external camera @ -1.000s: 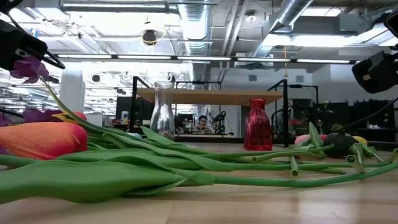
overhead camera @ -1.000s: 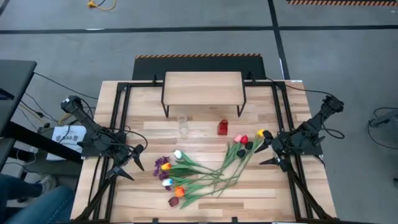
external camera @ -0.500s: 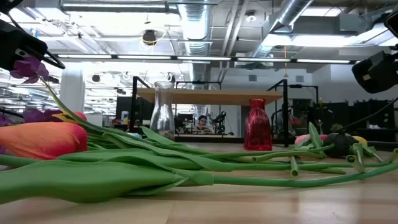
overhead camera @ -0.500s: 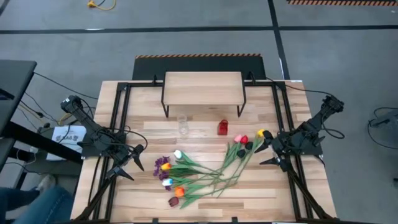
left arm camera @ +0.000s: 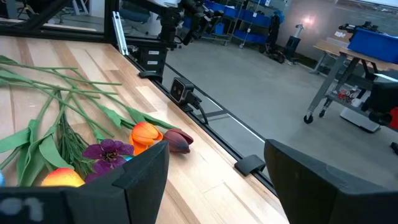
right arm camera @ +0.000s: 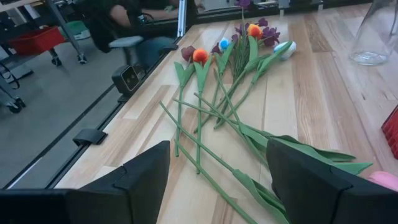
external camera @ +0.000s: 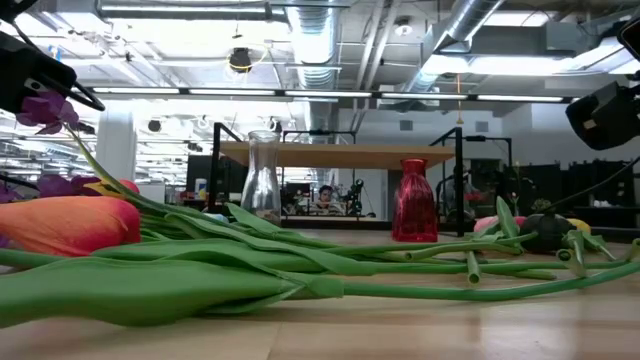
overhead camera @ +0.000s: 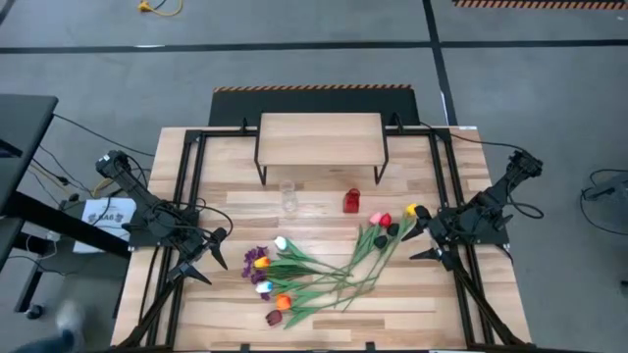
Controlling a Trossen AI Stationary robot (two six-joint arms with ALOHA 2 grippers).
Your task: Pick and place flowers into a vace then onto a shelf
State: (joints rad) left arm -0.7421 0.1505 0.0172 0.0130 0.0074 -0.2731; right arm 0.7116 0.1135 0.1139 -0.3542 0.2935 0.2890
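Observation:
The flowers (overhead camera: 324, 270) lie flat in a loose heap on the plank table, stems crossing. One cluster of heads (overhead camera: 267, 279) points toward the left arm, another (overhead camera: 391, 220) lies close to the right arm. A clear glass vase (overhead camera: 288, 196) and a small red vase (overhead camera: 352, 201) stand upright in front of the shelf (overhead camera: 320, 140). My left gripper (overhead camera: 208, 257) hovers open at the table's left side, short of the flowers (left arm camera: 93, 134). My right gripper (overhead camera: 419, 240) hovers open at the right side, facing the flowers (right arm camera: 230, 93).
Black frame rails (overhead camera: 186, 186) run along the left, right and far sides of the table. The shelf (external camera: 340, 155) stands on thin black legs at the far middle. Bare planks (overhead camera: 324, 324) lie along the near edge. A paper sheet (overhead camera: 106, 211) lies off the left side.
Both arms and the flowers have kept still. A person at the near left corner of the high view has moved almost out of the picture.

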